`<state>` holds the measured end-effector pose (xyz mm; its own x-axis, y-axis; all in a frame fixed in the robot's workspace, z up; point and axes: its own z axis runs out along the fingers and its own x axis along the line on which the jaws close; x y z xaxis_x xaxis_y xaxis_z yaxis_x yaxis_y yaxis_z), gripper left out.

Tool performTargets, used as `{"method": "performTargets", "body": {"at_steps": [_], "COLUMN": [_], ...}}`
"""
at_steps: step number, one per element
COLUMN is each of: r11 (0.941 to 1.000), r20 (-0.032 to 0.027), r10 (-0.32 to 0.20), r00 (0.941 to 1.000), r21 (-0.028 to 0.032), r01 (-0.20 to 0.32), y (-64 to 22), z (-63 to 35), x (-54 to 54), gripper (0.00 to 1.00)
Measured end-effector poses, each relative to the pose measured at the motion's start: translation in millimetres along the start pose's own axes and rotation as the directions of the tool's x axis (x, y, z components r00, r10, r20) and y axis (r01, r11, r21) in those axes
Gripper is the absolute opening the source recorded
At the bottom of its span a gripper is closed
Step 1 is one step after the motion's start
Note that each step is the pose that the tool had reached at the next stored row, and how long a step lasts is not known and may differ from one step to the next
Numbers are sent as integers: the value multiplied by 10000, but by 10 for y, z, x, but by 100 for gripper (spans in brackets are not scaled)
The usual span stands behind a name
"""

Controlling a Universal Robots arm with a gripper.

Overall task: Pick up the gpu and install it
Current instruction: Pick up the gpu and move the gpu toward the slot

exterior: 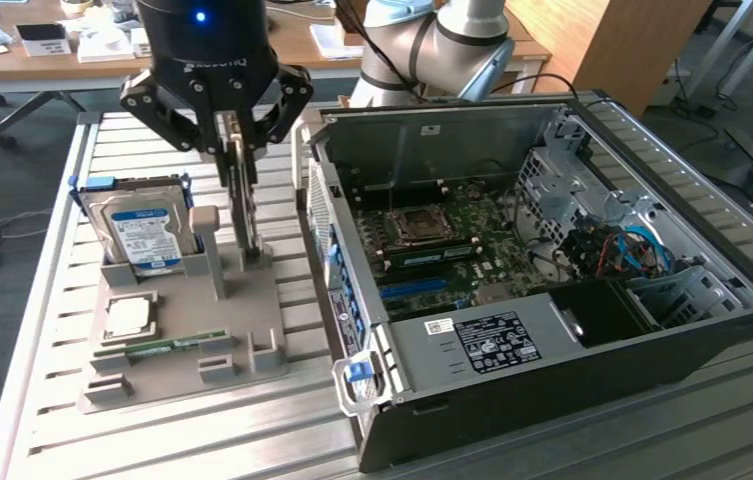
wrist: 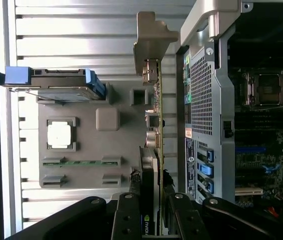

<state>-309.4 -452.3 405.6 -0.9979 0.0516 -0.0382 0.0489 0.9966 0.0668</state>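
The gpu (exterior: 245, 215) is a thin green card standing on edge, and my gripper (exterior: 236, 150) is shut on its upper part from above. Its lower end reaches down to the upright posts of the grey parts holder (exterior: 256, 320); I cannot tell whether it touches them. In the wrist view the gpu (wrist: 157, 100) runs edge-on away from my gripper (wrist: 156, 220), with one finger on each face. Its silver bracket (wrist: 151, 35) is at the far end. The open computer case (exterior: 550, 250) lies just to the exterior view's right, motherboard (exterior: 443, 240) exposed.
On the holder stand a hard drive (exterior: 143, 230) in a blue frame, a square processor (exterior: 129, 318) and a narrow memory stick (exterior: 169, 347). The case's rear panel (wrist: 204, 100) rises close beside the card. All rests on a slatted metal table (exterior: 149, 440).
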Motion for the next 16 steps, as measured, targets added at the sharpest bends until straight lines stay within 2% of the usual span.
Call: {"method": "performTargets", "body": {"at_steps": [12, 16], "r11": [10000, 10000], "r20": [1, 2], "r10": [0, 0], "r00": [10000, 10000], "r21": [0, -2], "r01": [0, 0], "y": [8, 8], "z": [-118, -125], "x": [-4, -5], "gripper": [27, 27]}}
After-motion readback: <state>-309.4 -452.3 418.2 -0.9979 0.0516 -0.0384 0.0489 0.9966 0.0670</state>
